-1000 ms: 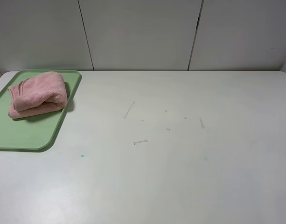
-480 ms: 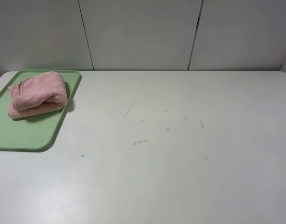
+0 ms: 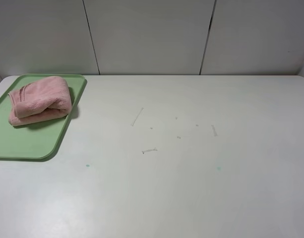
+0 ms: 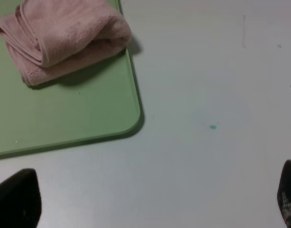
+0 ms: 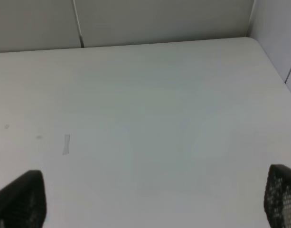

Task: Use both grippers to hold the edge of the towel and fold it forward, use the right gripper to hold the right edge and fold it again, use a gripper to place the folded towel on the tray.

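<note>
We see the folded pink towel [image 3: 40,99] lying on the green tray [image 3: 28,141] at the upper left of the high view, toward the tray's far end, so we judge the task essentially complete. Neither arm appears in that view. The left gripper [image 4: 145,202] has its jaws spread wide, holding nothing, with only dark fingertips [image 4: 17,199] showing at the lower corners of its frame; the right gripper [image 5: 145,199] is likewise spread and empty over the bare white table [image 5: 150,118]. Little can go wrong now, we think: the loosely rolled towel might slump open, or a careless arm move could nudge the tray. Only the left wrist view shows the towel's layered edges up close.
</note>
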`<state>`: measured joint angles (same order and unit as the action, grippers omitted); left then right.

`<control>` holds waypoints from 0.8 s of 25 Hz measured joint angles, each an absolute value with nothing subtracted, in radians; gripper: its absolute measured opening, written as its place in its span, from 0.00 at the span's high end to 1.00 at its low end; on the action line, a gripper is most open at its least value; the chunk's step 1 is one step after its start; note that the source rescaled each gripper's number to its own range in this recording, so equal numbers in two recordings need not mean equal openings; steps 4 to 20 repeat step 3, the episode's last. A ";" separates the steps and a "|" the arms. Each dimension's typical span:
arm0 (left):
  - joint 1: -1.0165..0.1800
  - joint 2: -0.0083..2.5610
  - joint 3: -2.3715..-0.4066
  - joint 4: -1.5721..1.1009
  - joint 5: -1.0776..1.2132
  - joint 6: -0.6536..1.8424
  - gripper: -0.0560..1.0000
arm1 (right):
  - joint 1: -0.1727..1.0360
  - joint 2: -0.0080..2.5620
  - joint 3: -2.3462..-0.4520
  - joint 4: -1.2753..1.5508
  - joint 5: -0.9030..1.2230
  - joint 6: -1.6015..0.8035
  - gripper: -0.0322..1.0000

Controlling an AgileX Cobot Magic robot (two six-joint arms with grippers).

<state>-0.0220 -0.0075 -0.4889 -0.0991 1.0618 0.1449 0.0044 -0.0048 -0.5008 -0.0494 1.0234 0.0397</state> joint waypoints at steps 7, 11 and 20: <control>-0.022 -0.007 -0.489 -0.099 1.062 0.145 0.00 | 0.004 -0.005 -0.501 -0.049 1.023 0.040 0.00; -0.022 -0.007 -0.489 -0.099 1.062 0.145 0.00 | 0.004 -0.005 -0.501 -0.049 1.023 0.040 0.00; -0.022 -0.007 -0.489 -0.099 1.062 0.145 0.00 | 0.004 -0.005 -0.501 -0.049 1.023 0.040 0.00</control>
